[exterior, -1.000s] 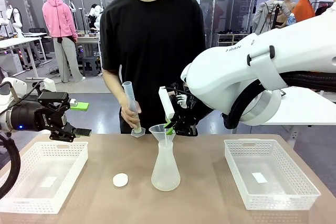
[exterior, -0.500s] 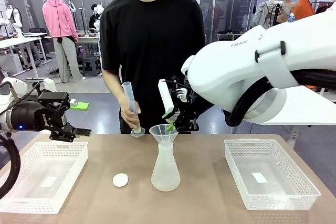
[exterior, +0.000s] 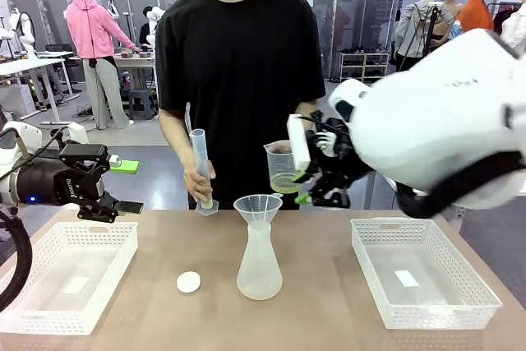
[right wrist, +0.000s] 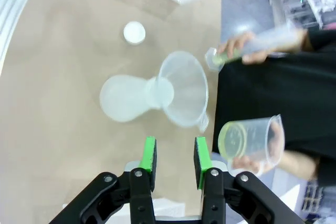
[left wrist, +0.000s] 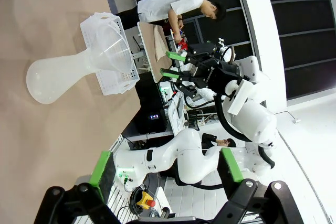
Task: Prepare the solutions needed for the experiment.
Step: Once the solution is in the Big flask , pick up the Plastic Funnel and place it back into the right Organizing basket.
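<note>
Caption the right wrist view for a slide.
Open, empty right gripper hovers near the flask with its funnel while a person's hand holds a beaker of yellow-green solution nearby.

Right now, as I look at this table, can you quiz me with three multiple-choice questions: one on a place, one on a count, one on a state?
1. Where does the funnel sit?
A. in the neck of the conical flask
B. in a basket
C. in the person's hand

2. How many white baskets stand on the table?
A. one
B. two
C. three

3. What does the right tool hold?
A. the funnel
B. a white cap
C. nothing

Answers:
1 A: the funnel's stem goes down into the flask's neck.
2 B: one basket stands at each end.
3 C: its green pads stand apart with nothing between them, and the beaker of yellow-green liquid is in the person's hand.
</note>
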Action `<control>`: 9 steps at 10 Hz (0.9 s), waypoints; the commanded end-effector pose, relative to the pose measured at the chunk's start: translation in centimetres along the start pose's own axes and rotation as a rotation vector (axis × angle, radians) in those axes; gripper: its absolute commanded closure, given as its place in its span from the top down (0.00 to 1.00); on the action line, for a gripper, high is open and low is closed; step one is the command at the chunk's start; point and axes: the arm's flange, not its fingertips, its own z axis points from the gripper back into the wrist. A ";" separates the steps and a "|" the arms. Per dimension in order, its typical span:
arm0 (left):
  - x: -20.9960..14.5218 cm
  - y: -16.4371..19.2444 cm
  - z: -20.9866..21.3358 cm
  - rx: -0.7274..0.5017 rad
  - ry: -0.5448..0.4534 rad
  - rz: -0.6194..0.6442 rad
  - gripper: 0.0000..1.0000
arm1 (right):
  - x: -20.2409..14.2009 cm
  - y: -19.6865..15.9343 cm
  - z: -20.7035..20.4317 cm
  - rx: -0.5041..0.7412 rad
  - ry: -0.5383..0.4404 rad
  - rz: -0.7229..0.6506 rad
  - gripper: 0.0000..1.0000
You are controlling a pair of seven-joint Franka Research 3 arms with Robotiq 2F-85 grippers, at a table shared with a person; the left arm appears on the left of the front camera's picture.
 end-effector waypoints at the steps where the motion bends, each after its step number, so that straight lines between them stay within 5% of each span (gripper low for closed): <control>1: 0.0 -0.1 0.0 -0.017 0.001 -0.001 1.00 | -1.1 1.8 3.2 -0.025 0.053 -0.153 0.38; 4: 0.0 -0.1 0.0 -0.017 0.001 -0.001 1.00 | -3.5 2.5 5.2 -0.090 0.091 -0.545 0.38; 6: 0.0 -0.1 0.0 -0.017 0.001 -0.001 1.00 | -5.6 3.1 6.1 -0.153 -0.008 -0.894 0.38; 9: 0.0 -0.1 0.0 -0.017 0.001 -0.001 1.00 | -9.0 5.1 7.9 -0.210 -0.273 -1.185 0.38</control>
